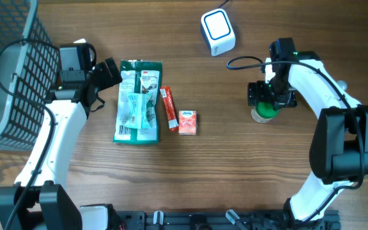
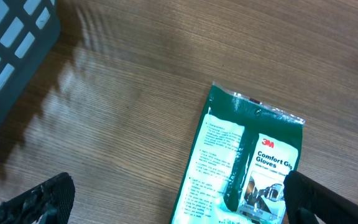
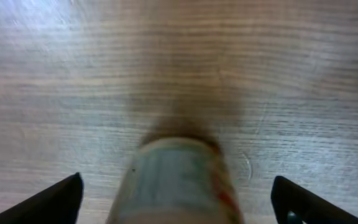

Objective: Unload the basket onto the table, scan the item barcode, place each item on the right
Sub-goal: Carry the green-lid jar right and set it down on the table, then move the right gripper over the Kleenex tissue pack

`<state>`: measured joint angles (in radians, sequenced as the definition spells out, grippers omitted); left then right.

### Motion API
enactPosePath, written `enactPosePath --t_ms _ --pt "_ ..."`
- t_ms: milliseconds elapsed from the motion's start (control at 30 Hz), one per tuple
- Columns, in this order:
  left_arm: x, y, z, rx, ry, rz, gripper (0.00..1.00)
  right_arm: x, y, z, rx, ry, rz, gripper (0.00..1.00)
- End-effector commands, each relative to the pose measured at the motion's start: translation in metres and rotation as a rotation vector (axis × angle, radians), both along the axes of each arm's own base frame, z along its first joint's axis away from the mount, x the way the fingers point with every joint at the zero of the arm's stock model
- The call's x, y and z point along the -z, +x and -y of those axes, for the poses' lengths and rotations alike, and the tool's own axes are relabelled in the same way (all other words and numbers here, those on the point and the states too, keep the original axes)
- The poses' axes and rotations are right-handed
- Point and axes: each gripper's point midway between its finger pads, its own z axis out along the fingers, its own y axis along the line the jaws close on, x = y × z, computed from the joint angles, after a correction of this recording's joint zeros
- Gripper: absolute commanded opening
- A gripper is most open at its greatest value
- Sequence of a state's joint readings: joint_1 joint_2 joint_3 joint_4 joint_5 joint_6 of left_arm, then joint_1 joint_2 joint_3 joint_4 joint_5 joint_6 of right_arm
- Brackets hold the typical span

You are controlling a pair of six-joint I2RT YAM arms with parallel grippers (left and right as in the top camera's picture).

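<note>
Although neither hand grips anything, the overhead view puts the right hand directly above a small round green-topped container. The container stands upright on the wooden worktop, below and to the right of the white cube-shaped scanner. The left hand sits at the upper left corner of a flat green plastic pack of gloves. Right of that pack lie a slim red stick sachet and a small pink-orange tissue packet, touching or nearly so (I cannot tell which). A grey mesh basket fills the far left.

From the left wrist, the dark fingers are spread to the lower corners of the frame. That hand is released, with only the top of the glove pack lying below the gap.

The right wrist view is blurred. It does show the container standing between two black fingers, with bare wood on either side of it, so this hand is released too.

I judge the container to be the item in play, with the step at the release. The next move calls for lifting the open right hand clear and leaving the container standing. No barcode shows in any view. A narrow round thing may tip if nudged off-centre.
</note>
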<state>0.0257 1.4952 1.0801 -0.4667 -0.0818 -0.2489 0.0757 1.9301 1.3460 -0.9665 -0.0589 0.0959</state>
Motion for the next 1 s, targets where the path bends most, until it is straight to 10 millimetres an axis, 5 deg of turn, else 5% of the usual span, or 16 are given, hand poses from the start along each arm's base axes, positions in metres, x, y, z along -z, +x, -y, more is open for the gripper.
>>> enactPosePath --t_ms 0,67,167,233,300,433,600,733,967 --pt "-0.005 0.002 -0.003 -0.003 0.013 0.012 1.0 -0.044 0.037 -0.007 0.0 0.024 0.112 1.0" --pt "-0.005 0.002 -0.003 -0.003 0.013 0.012 1.0 -0.075 0.054 -0.022 -0.022 0.089 0.167 0.98" --pt "-0.005 0.002 -0.003 -0.003 0.013 0.012 1.0 -0.099 0.059 -0.057 -0.074 0.226 0.2 0.77" --pt "-0.005 0.002 -0.003 -0.003 0.013 0.012 1.0 -0.098 0.048 -0.071 -0.092 0.249 0.161 0.5" --pt "-0.005 0.002 -0.003 -0.003 0.013 0.012 1.0 -0.085 0.032 -0.084 -0.094 0.24 0.1 0.41" --pt "-0.005 0.002 -0.003 -0.003 0.013 0.012 1.0 -0.053 -0.001 -0.098 -0.14 0.171 0.003 0.38" --pt "-0.005 0.002 -0.003 -0.003 0.013 0.012 1.0 -0.014 -0.022 -0.052 -0.059 -0.145 -0.034 0.4" --pt "-0.005 0.002 -0.003 -0.003 0.013 0.012 1.0 -0.017 -0.022 -0.005 0.021 -0.363 -0.02 0.4" --pt "-0.005 0.002 -0.003 -0.003 0.013 0.012 1.0 -0.019 -0.022 0.035 0.165 -0.39 -0.041 0.44"
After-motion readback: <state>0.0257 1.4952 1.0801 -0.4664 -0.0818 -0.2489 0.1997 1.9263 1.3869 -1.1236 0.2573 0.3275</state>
